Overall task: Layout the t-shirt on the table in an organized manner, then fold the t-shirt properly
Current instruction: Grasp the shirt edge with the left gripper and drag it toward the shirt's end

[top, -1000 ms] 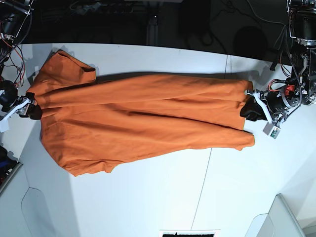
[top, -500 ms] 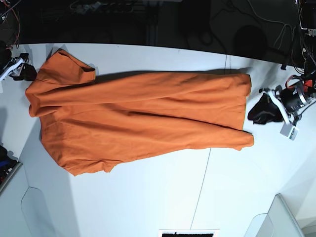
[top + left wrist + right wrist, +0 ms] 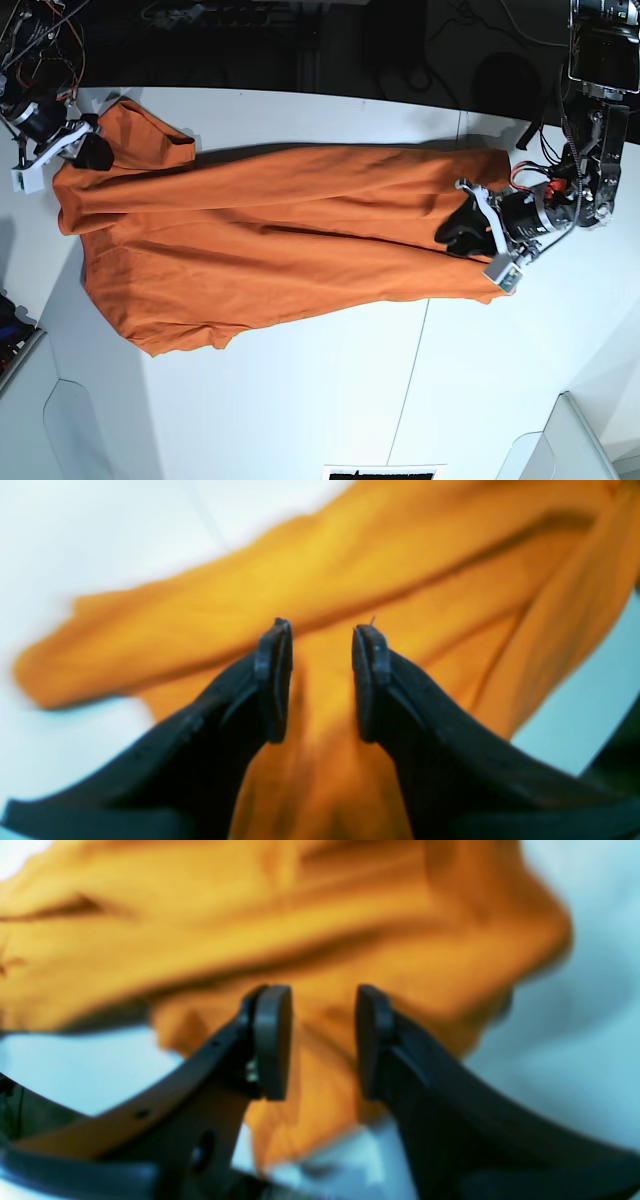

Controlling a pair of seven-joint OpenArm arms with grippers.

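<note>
orange t-shirt [image 3: 280, 240], long soft folds

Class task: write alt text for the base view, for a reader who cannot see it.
An orange t-shirt lies stretched lengthwise across a white table, seen from above. The left tool is above its right-hand end, and the right tool is at its upper left corner, neither clearly gripping cloth.
</note>
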